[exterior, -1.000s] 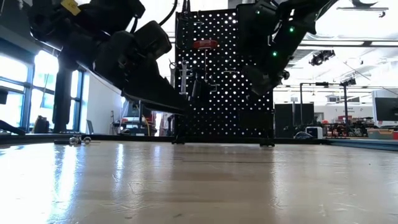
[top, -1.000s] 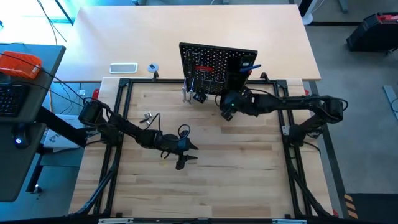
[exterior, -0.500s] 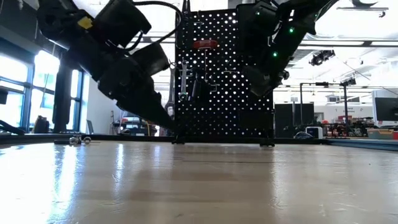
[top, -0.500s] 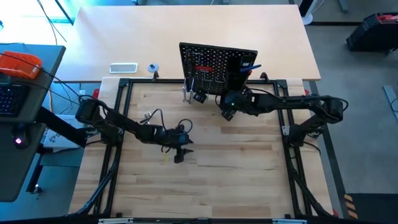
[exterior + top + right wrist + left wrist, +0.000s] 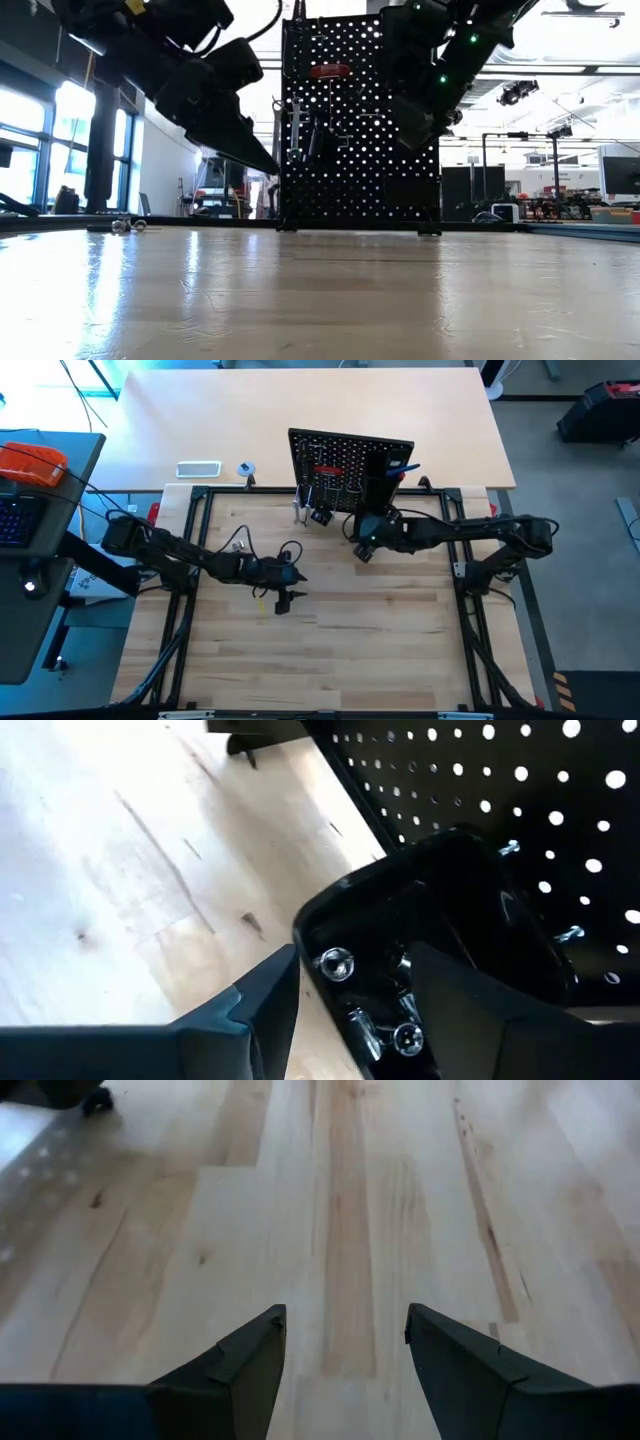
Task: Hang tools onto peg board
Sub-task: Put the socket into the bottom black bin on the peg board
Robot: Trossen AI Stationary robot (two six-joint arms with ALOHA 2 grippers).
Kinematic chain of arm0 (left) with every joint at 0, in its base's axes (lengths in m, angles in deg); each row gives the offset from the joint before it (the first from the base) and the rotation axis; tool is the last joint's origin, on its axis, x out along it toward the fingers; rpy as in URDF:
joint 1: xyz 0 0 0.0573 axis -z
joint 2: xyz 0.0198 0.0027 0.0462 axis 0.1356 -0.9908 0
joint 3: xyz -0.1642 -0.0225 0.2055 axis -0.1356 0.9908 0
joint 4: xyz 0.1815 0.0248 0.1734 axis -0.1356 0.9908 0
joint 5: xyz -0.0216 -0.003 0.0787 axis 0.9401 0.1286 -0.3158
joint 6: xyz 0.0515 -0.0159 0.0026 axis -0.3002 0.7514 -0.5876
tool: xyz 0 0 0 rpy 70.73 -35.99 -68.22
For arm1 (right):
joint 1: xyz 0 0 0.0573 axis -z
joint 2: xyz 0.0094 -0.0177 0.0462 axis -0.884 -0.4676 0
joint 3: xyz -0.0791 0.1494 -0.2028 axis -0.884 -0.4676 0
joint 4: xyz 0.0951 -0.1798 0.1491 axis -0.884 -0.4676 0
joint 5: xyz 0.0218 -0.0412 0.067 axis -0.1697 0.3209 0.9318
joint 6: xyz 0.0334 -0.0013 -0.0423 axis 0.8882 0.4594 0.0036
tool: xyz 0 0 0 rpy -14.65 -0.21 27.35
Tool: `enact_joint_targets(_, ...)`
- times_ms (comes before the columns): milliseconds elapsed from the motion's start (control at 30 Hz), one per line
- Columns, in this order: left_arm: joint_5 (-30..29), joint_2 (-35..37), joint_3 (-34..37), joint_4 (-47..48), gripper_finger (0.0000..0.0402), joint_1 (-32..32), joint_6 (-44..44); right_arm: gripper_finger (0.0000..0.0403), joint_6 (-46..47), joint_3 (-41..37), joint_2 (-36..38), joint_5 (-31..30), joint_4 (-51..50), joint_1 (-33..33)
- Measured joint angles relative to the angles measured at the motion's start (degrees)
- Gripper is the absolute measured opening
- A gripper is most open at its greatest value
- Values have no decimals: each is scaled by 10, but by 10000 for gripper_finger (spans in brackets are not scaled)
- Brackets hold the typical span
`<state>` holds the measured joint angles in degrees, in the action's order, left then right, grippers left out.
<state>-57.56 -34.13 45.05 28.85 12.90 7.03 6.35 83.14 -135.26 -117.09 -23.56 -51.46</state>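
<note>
The peg board (image 5: 345, 460) stands upright at the table's far middle. On it hang a red-handled screwdriver (image 5: 330, 71), a silver wrench (image 5: 296, 125) and silver hex keys (image 5: 402, 467). Its black box holder (image 5: 440, 910) has silver tool ends (image 5: 335, 962) sticking up inside. My right gripper (image 5: 355, 1005) is open just in front of the holder's open top, fingers either side, nothing between them. My left gripper (image 5: 345, 1340) is open above bare wood at the table's middle left (image 5: 281, 602), slanting down.
A small silver piece (image 5: 236, 546) lies on the wood left of the peg board, also seen as the silver piece (image 5: 127, 225) in the low view. Black frame rails (image 5: 190, 540) border the table. A white box (image 5: 198, 468) sits beyond the far rail. Bare wood fills the near half.
My left gripper has risen and drawn back toward the table's left and far side, still open and with nothing in it.
</note>
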Motion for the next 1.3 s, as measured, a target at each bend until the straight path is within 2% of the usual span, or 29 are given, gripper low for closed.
enact_joint_targets(467, -57, 128, 0, 205, 201, -6, -2, 183, 0, 0, 0, -25, 1, -73)
enact_joint_targets(633, -117, 193, 0, 310, 201, -7, 3, 183, 14, 0, 0, -23, 1, -104)
enact_joint_targets(767, -184, 253, 0, 415, 201, -7, 44, 183, 21, 0, 0, -20, 0, -134)
enact_joint_targets(900, -216, 317, 3, 485, 201, -7, 91, 183, 25, 0, 0, -18, 0, -162)
enact_joint_targets(1067, -219, 366, 3, 529, 196, -19, 141, 183, 39, 0, 0, -18, -1, -196)
enact_joint_targets(1300, -218, 357, 4, 581, 178, -75, 208, 183, 67, 0, 0, -17, -4, -240)
